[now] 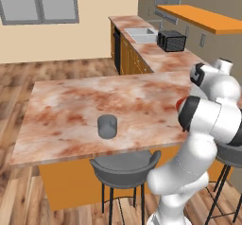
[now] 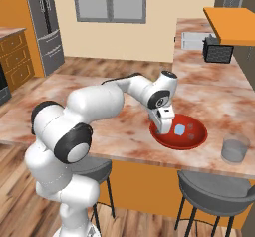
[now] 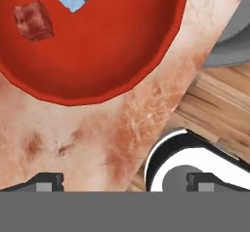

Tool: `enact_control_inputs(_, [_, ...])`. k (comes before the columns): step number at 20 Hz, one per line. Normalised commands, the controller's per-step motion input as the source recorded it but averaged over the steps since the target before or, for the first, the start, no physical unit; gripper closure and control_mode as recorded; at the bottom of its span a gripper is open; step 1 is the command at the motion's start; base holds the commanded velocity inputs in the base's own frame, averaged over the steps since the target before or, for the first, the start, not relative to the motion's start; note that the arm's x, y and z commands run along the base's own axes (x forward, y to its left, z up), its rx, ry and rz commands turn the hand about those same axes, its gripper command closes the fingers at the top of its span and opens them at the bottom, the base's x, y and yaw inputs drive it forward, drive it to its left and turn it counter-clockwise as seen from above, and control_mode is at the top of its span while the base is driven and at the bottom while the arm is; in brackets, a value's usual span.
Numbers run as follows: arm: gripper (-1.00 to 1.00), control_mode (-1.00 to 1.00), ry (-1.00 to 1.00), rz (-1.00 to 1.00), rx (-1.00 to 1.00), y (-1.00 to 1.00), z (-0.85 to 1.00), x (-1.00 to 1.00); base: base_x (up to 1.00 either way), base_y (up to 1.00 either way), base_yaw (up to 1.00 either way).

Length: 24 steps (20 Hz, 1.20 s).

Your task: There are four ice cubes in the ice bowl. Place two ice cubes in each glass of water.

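Three square ice cubes (image 2: 180, 129) lie in the round red ice bowl (image 2: 195, 142) beside the open pincer (image 2: 161, 127).

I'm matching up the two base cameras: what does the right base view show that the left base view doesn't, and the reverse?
Right base view alone: the open gripper hanging over the near-left rim of the red ice bowl, with ice cubes lying in it, a glass of water right of the bowl near the counter edge, and a fridge.
Left base view alone: another glass standing apart on the island, and a sink.
Both: the marble counter, stools, a window and the dark toaster.
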Motion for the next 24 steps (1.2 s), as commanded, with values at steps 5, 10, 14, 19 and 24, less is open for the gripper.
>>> enact_control_inputs(5, [-1.0,-1.0,-0.02,0.0,0.07,-0.06,-0.17,0.34,0.0,0.0,0.0])
enact_control_inputs(10, [-1.0,-1.0,-0.02,0.0,0.05,-0.04,-0.09,0.4,0.0,0.0,0.0])
enact_control_inputs(14, [-1.0,-1.0,-0.02,0.0,0.02,-0.18,-0.21,0.29,0.0,0.0,0.0])
enact_control_inputs(19, [-1.0,-1.0,-0.04,0.0,0.02,-0.08,-0.17,0.28,0.0,0.0,0.0])
enact_control_inputs(24, [-1.0,-1.0,-0.03,0.0,0.02,-0.05,-0.24,0.2,0.0,0.0,0.0])
